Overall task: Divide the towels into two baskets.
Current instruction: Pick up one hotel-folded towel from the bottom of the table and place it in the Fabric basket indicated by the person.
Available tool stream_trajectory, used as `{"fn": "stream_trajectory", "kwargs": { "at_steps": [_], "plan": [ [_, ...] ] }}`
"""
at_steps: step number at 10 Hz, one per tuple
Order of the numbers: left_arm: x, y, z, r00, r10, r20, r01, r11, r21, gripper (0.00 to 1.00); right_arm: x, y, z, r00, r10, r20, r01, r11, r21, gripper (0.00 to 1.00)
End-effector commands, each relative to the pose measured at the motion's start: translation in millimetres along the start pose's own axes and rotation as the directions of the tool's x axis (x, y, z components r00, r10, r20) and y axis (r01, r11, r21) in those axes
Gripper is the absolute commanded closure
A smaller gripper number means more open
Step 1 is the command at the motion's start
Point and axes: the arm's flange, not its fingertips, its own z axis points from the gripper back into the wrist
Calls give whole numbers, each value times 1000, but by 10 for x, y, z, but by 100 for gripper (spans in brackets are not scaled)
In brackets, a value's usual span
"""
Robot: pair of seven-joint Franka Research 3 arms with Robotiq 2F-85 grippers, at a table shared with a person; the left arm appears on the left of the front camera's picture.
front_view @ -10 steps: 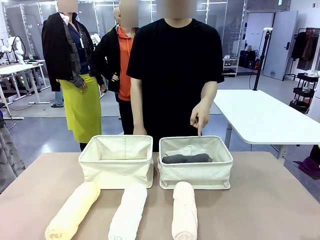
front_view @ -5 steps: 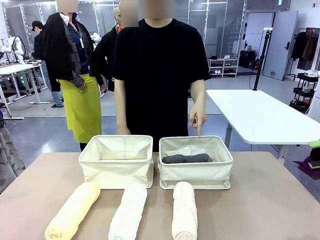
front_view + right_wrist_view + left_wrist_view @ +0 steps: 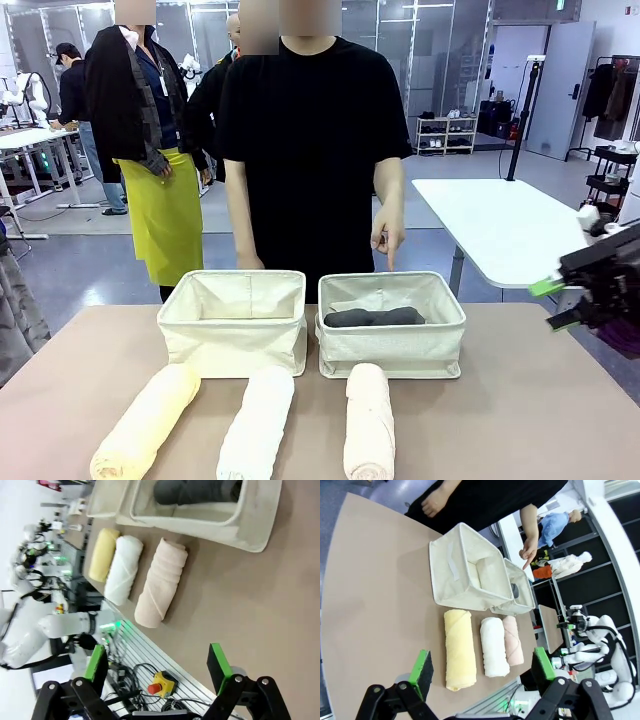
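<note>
Two cream baskets stand side by side at mid-table. The left basket holds a cream rolled towel. A dark grey towel lies in the right basket. In front of them lie three rolls: pale yellow towel, white towel, cream-pink towel. My right gripper hangs open at the table's right edge, off the towels. My left gripper is open above the near left side.
A person stands behind the baskets, one hand pointing down over the right basket's far rim. A red stop button sits below the table's near edge. Bare tabletop lies right of the towels.
My right gripper has come into the front view at the right edge. The person has shifted slightly left, still pointing over the right basket.
</note>
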Motion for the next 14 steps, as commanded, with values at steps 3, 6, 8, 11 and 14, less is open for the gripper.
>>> {"fn": "stream_trajectory", "kwargs": {
  "at_steps": [3, 6, 8, 11, 14],
  "plan": [
    [0, -10, 27, 1000, -8, 8, 8, 1000, -16, 0, -42, 1052, -1157, 993, -33, -115, -10, 935, -356, 0],
    [0, -10, 27, 1000, -8, 8, 8, 1000, -16, 0, -122, 1426, -1875, 985, -9, -174, -77, 872, -484, 0],
    [0, -10, 27, 1000, -8, 8, 8, 1000, -16, 0, -258, 1477, -2284, 992, 3, -127, -74, 828, -555, 0],
    [0, -10, 27, 1000, -8, 8, 8, 1000, -16, 0, -387, 1423, -2750, 991, 25, -133, -105, 763, -638, 0],
    [0, -10, 27, 1000, -8, 8, 8, 1000, -16, 0, -474, 1319, -3118, 992, -12, -129, -83, 709, -700, 0]
  ]
}}
